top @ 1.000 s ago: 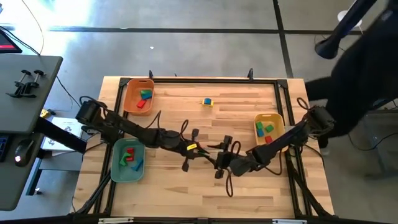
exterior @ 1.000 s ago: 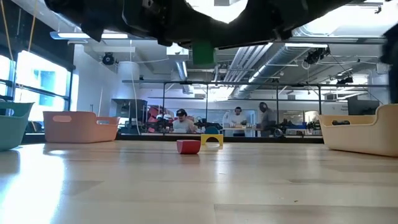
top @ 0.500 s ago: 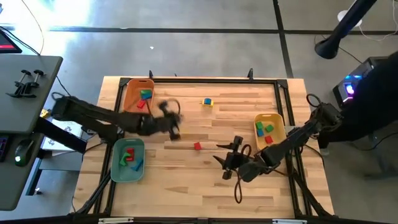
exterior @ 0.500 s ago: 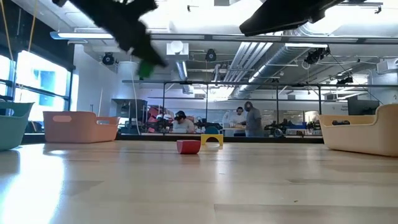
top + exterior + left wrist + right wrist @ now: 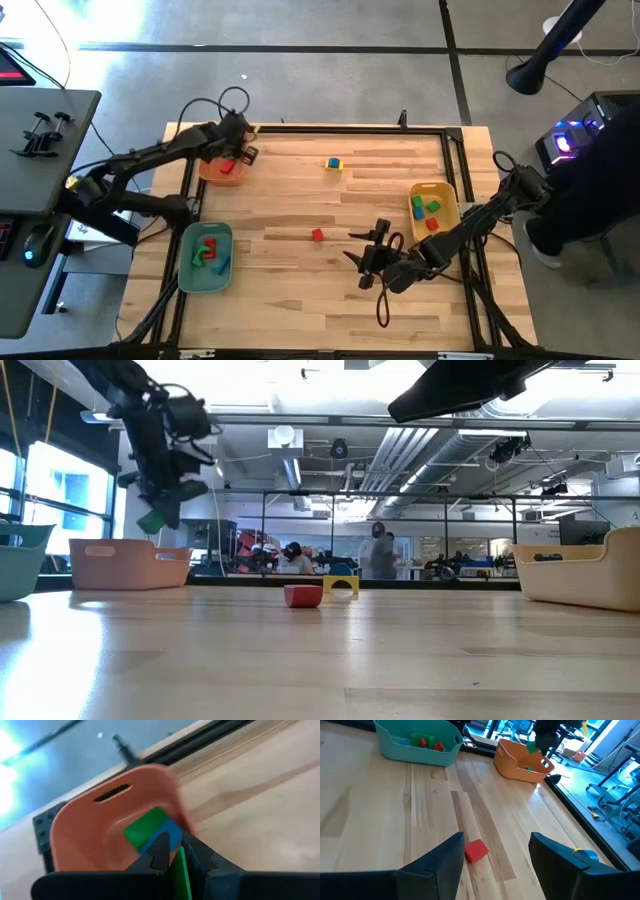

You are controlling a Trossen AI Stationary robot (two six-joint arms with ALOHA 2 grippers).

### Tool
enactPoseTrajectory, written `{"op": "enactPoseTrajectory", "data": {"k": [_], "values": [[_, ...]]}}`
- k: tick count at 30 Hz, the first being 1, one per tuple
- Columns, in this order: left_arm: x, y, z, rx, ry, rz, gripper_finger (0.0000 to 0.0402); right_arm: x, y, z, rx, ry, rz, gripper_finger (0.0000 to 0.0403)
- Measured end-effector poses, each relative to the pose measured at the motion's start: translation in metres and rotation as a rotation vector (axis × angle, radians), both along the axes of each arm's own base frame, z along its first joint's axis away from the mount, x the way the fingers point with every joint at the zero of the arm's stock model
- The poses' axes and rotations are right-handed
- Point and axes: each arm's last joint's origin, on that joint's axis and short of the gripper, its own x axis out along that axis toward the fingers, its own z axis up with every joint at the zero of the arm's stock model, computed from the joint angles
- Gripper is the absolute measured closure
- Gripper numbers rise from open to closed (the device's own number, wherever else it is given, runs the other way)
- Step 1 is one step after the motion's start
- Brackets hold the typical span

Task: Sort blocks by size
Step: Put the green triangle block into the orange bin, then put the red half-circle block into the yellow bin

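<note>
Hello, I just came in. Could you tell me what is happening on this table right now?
A two-armed robot is sorting small coloured blocks into trays. The left hand is shut on a green block and holds it above the orange tray, which already contains blocks. The right hand is open and sits well above the table, facing a loose red block. A yellow and blue block also lies loose. The teal tray and the yellow tray contain blocks too.

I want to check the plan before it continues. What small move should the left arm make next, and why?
Probably open the left tool and drop the green block: it hangs shut on that block above the orange tray, which already holds blocks. The right tool, open, waits near the red block.
</note>
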Motion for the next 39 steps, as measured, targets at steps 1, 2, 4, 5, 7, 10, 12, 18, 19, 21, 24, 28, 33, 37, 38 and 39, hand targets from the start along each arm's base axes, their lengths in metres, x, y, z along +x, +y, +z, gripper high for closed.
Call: {"op": "enactPoseTrajectory", "data": {"k": [1, 2, 4, 5, 7, 10, 12, 18, 19, 21, 24, 28, 33, 37, 38, 39], "values": [[-0.004, 0.006, -0.003, -0.014, 0.011, 0.019, 0.0383, 0.000, 0.000, 0.000, 0.002, -0.001, -0.001, 0.0188], [-0.007, 0.010, -0.006, -0.024, 0.026, 0.035, 0.0382, 0.000, 0.000, 0.000, 0.006, 0.000, -0.003, 0.0188], [-0.011, 0.018, -0.011, -0.043, 0.051, 0.065, 0.0380, 0.000, 0.000, -0.001, 0.010, 0.003, -0.006, 0.0188], [-0.013, 0.022, -0.014, -0.052, 0.059, 0.079, 0.0378, -0.001, 0.000, -0.001, 0.013, 0.003, -0.009, 0.0188], [-0.015, 0.027, -0.020, -0.068, 0.073, 0.100, 0.0372, -0.001, -0.001, -0.002, 0.023, 0.004, -0.015, 0.0188], [-0.014, 0.032, -0.027, -0.088, 0.102, 0.094, 0.0354, -0.001, -0.001, -0.002, 0.038, 0.001, -0.022, 0.0188], [-0.014, 0.034, -0.030, -0.097, 0.112, 0.093, 0.0336, -0.001, -0.001, -0.003, 0.045, 0.001, -0.026, 0.0188], [-0.017, 0.039, -0.032, -0.103, 0.137, 0.075, 0.0262, -0.002, -0.001, -0.004, 0.069, 0.004, -0.037, 0.0188], [-0.019, 0.039, -0.030, -0.096, 0.136, 0.073, 0.0250, -0.002, -0.002, -0.004, 0.070, 0.005, -0.038, 0.0188], [-0.022, 0.038, -0.024, -0.077, 0.128, 0.066, 0.0229, -0.002, -0.002, -0.004, 0.068, 0.008, -0.038, 0.0188], [-0.023, 0.030, -0.012, -0.062, 0.065, 0.025, 0.0209, -0.001, -0.004, -0.005, 0.067, 0.010, -0.045, 0.0188], [-0.014, 0.012, 0.009, -0.092, -0.170, -0.155, 0.0201, 0.003, -0.010, -0.006, 0.098, 0.030, -0.034, 0.0188], [0.010, -0.025, 0.021, -0.082, -0.410, -0.478, 0.0207, 0.007, -0.016, -0.007, 0.146, 0.062, 0.004, 0.0188], [0.030, -0.058, 0.011, -0.018, -0.539, -0.662, 0.0214, 0.010, -0.022, -0.007, 0.160, 0.068, 0.002, 0.0188], [0.034, -0.066, 0.007, -0.017, -0.575, -0.688, 0.0215, 0.012, -0.023, -0.007, 0.167, 0.066, 0.003, 0.0188], [0.039, -0.074, 0.002, -0.025, -0.620, -0.707, 0.0215, 0.013, -0.026, -0.007, 0.170, 0.065, -0.003, 0.0188]]}}
